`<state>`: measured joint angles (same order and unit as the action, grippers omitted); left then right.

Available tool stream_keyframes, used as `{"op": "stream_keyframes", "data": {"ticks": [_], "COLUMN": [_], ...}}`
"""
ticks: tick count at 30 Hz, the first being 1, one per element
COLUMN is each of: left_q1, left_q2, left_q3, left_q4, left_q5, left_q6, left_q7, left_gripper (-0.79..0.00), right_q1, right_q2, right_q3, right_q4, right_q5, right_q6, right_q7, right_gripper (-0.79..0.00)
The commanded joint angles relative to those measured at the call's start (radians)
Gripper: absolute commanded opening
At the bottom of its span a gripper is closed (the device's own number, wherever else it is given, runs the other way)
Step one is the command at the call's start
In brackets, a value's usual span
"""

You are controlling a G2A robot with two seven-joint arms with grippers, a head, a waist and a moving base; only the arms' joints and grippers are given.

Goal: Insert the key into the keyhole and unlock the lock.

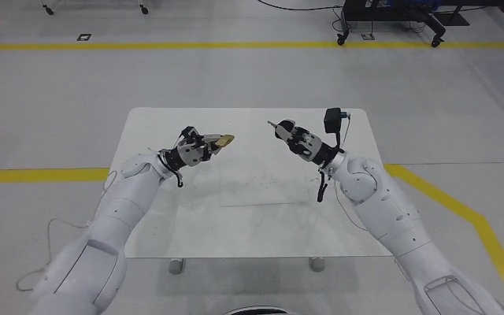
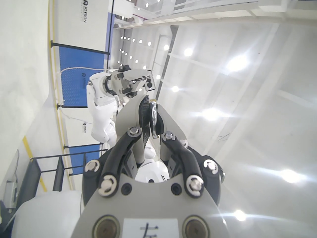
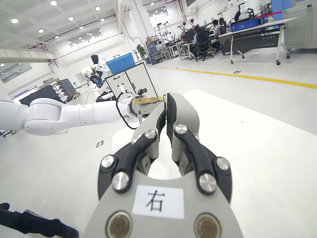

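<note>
white table (image 1: 236,228), rounded corners, two round feet (image 1: 176,265) showing under its near edge. grey floor (image 1: 236,79) all round. one yellow line (image 1: 197,46) crosses the floor beyond the table's far edge. a second yellow line (image 1: 47,175) meets the table's left edge and comes out past the right edge, bending toward the near side. small floor plate (image 1: 84,37) just beside the far line. black wheeled frame (image 1: 394,16) far right, black cable (image 1: 295,8) near it. right wrist view: blue bin (image 3: 120,66) on a white cabinet (image 3: 133,82).
</note>
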<state>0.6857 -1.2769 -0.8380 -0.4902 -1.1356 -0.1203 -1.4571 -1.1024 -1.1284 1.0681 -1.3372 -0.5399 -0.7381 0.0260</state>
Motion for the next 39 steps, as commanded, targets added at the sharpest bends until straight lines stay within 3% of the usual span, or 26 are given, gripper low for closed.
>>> {"op": "stream_keyframes", "data": {"ticks": [1, 12, 15, 21, 26, 29, 33, 39], "left_q1": [-0.015, -0.015, 0.016, 0.036, 0.043, 0.058, 0.068, 0.067], "left_q2": [-0.01, -0.01, -0.011, -0.001, 0.005, 0.004, -0.002, -0.012], "left_q3": [0.011, 0.011, 0.007, -0.014, -0.049, -0.074, -0.088, -0.085], "left_q4": [0.018, 0.018, -0.039, -0.079, -0.104, -0.12, -0.13, -0.12], "left_q5": [0.024, 0.024, 0.019, 0.051, 0.055, 0.021, 0.005, 0.031], "left_q6": [-0.024, -0.024, 0.017, 0.061, -0.004, -0.039, -0.054, -0.04], "left_q7": [-0.005, -0.005, 0.019, 0.04, 0.04, 0.028, 0.021, 0.021], "left_gripper": [-0.785, -0.785, -0.785, -0.785, -0.785, -0.785, -0.785, -0.785], "right_q1": [-0.007, -0.007, -0.007, -0.05, -0.064, -0.057, -0.048, -0.049], "right_q2": [0.0, 0.0, 0.0, 0.014, 0.015, 0.008, 0.001, 0.0], "right_q3": [-0.001, -0.001, -0.001, 0.032, 0.035, 0.018, 0.001, 0.001], "right_q4": [-0.006, -0.006, -0.011, -0.172, -0.208, -0.185, -0.172, -0.171], "right_q5": [-0.005, -0.005, -0.014, -0.27, -0.21, -0.091, 0.007, 0.016], "right_q6": [0.009, 0.009, 0.014, 0.108, 0.099, 0.104, 0.099, 0.094], "right_q7": [0.003, 0.003, 0.005, 0.028, 0.098, 0.144, 0.173, 0.177], "right_gripper": [-0.785, -0.785, -0.785, -0.785, -0.785, -0.785, -0.785, -0.785]}}
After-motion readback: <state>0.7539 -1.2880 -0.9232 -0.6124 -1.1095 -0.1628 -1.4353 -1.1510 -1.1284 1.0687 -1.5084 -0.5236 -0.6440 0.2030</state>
